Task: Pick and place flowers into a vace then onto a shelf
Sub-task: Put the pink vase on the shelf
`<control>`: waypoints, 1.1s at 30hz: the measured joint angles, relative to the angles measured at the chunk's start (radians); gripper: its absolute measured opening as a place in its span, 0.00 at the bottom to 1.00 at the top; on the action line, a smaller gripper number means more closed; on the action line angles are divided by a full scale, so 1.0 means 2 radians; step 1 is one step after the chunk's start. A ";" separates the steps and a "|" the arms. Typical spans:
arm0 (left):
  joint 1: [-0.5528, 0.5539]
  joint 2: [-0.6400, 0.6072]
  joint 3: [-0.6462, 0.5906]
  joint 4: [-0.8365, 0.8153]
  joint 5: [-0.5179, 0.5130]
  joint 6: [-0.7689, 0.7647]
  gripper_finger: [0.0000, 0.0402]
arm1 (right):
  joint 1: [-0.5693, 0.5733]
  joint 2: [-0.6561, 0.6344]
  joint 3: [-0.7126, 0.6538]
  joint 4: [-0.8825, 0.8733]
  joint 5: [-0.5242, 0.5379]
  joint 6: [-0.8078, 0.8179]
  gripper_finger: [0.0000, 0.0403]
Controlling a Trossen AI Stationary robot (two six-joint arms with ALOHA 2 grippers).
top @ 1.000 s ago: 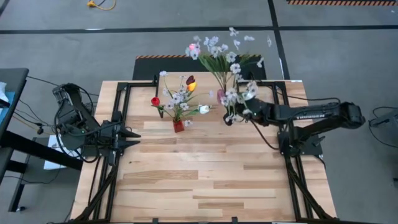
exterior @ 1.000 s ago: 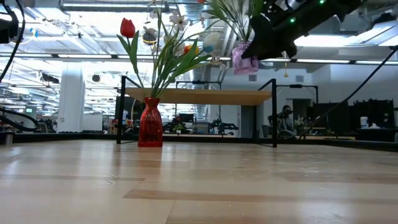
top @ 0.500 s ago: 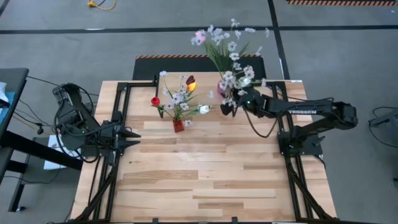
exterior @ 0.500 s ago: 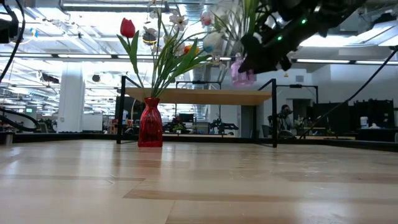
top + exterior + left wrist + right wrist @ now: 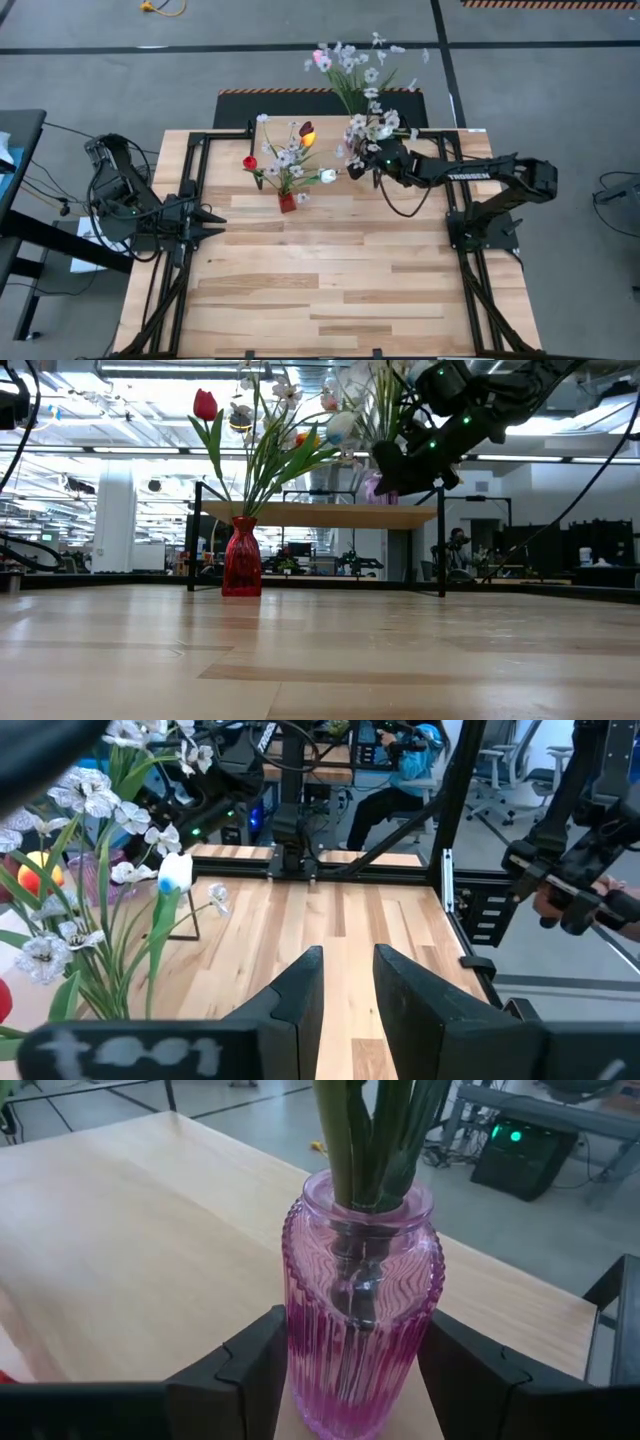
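Note:
My right gripper (image 5: pixel 364 162) is shut on a pink ribbed glass vase (image 5: pixel 360 1320) that holds a bunch of flowers (image 5: pixel 352 78) with green stems, small white blossoms and a pink head. In the low view the vase (image 5: pixel 371 486) sits just over the top of the light-wood shelf (image 5: pixel 300 515); whether its base touches the board I cannot tell. My left gripper (image 5: pixel 216 218) waits at the table's left edge, open by a narrow gap (image 5: pixel 348 988), with nothing in it. My right gripper pinches the pink vase between its two fingers (image 5: pixel 262 1370), one on each side of the lower body (image 5: pixel 300 1355). The fingers come from the table's right side, nearly level and slanting a little down. The vase stands about upright, with the stems (image 5: pixel 375 1140) rising from its mouth.
A red vase (image 5: pixel 287 202) (image 5: pixel 241 557) with tulips and white blossoms stands on the table in front of the shelf, left of the pink vase. Thin dark shelf legs (image 5: pixel 441 545) rise at the far side. The near half of the tabletop (image 5: pixel 330 285) is bare wood.
My right gripper has carried the pink vase toward the table's far side and down, from a little above the shelf to just over its board. The flower heads have swung along with it. The hold has stayed the same.

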 joint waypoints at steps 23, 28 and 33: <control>0.000 0.000 0.000 -0.007 0.000 -0.005 0.20 | 0.013 -0.001 0.000 -0.006 0.009 -0.021 0.55; 0.000 0.000 0.000 -0.007 0.010 -0.005 0.20 | 0.013 -0.002 0.000 -0.003 0.009 -0.020 0.59; 0.000 0.000 0.000 -0.007 0.010 -0.005 0.20 | 0.012 -0.002 0.000 -0.001 0.009 -0.019 0.62</control>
